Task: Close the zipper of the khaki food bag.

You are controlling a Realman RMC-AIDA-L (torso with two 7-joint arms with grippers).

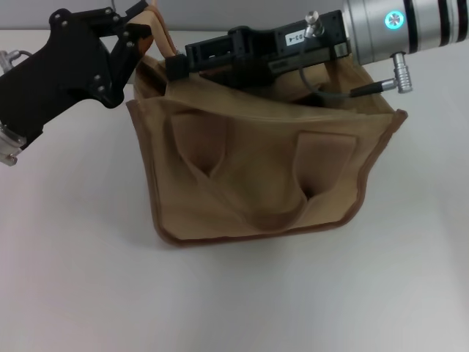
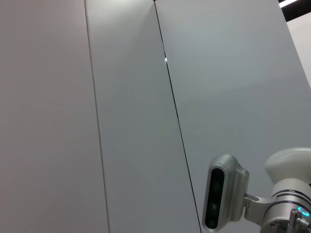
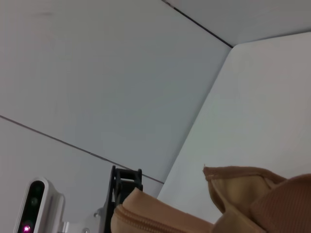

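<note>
The khaki food bag (image 1: 256, 176) sits on the white table (image 1: 80, 293), its front panel with one wide loop handle (image 1: 278, 213) facing the head camera; the top panel sags inward, and the bag lies directly below and between the two grippers. The left gripper (image 1: 135, 33) hangs at the bag's far left top corner, its black fingers (image 1: 132, 40) drawn close together about the upstanding tan fabric there; whether they truly pinch that fabric I cannot tell, since the contact is hidden behind the finger. The right gripper (image 1: 176, 67) reaches in from the right, its black body lying across the bag's top opening, its tip pressed low at the bag's left end, just beside the left gripper; how wide its fingers stand cannot be told. In the right wrist view a stretch of the zipper (image 3: 146, 221) runs along a folded tan edge close under that arm, with the black left gripper (image 3: 121, 189) just behind the fabric; the slider is not seen.
</note>
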